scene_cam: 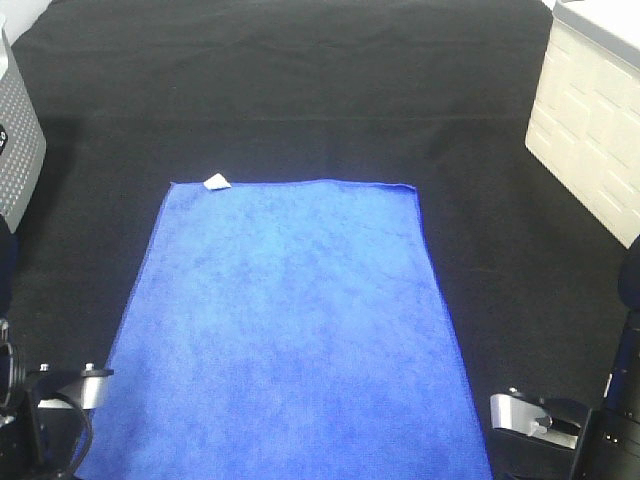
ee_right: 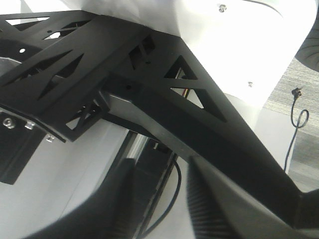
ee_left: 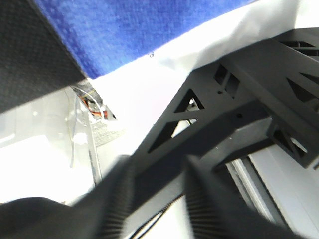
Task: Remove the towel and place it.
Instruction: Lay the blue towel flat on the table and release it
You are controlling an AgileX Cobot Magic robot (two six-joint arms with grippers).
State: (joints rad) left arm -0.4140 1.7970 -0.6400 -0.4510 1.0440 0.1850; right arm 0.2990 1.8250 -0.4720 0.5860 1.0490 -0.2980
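Where the black cloth (scene_cam: 300, 80) covers the whole table, the royal-blue towel (scene_cam: 285, 330) lies spread flat on it, in the middle of the near half. Its near end runs out of the exterior view. A cream box (scene_cam: 590, 130) with a brick-like relief stands at the table's right side and a grey perforated case (scene_cam: 15, 140) at its left, both well apart from the towel. The left arm (scene_cam: 40, 410) and the right arm (scene_cam: 570, 425) sit low at the near corners, each just beside one long edge of the towel. The left gripper (ee_left: 158, 164) has its jaws apart with nothing between them, below the towel's blue hem; the right gripper (ee_right: 162, 167) is likewise parted and empty. A small white tag (scene_cam: 216, 182) lies at the towel's far left corner.
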